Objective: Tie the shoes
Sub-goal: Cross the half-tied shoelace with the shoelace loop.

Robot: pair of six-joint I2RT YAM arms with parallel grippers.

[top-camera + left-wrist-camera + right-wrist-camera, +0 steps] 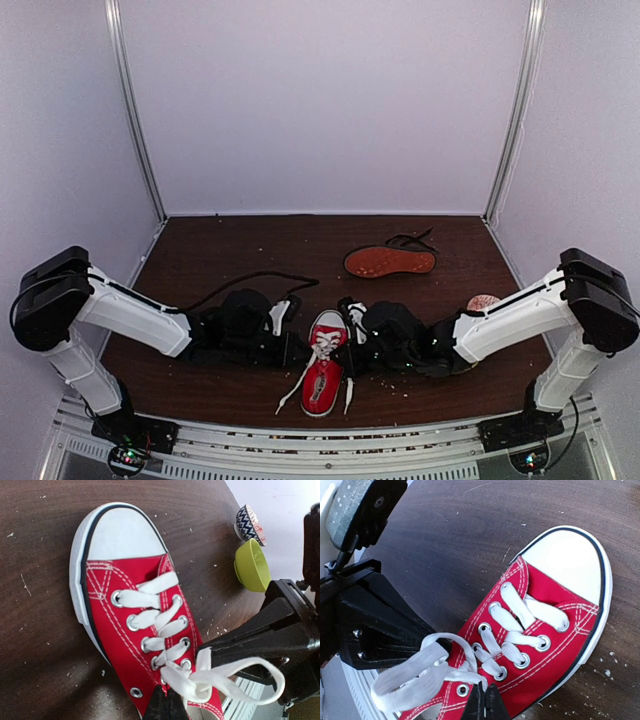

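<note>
At the front of the dark wooden table [220,250] lay the red canvas sneaker [322,385], left gripper [161,702] and right gripper [485,702] both pinched shut on its flat white laces [200,682]. The loops probably needed an even outward pull without slack; farther back the black, reddish-brown-soled shoe [390,262] lay sole up

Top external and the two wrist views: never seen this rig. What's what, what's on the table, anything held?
Two robot arms, each ending in a two-finger gripper, are bolted at the table's near edge. The top view looks down from behind them; each wrist view rides on one arm, looking along its gripper. On the table: a red sneaker, a black shoe with its sole showing, and two bowls. The left gripper and right gripper are both shut, each apparently pinching a loop of the white laces.
</note>
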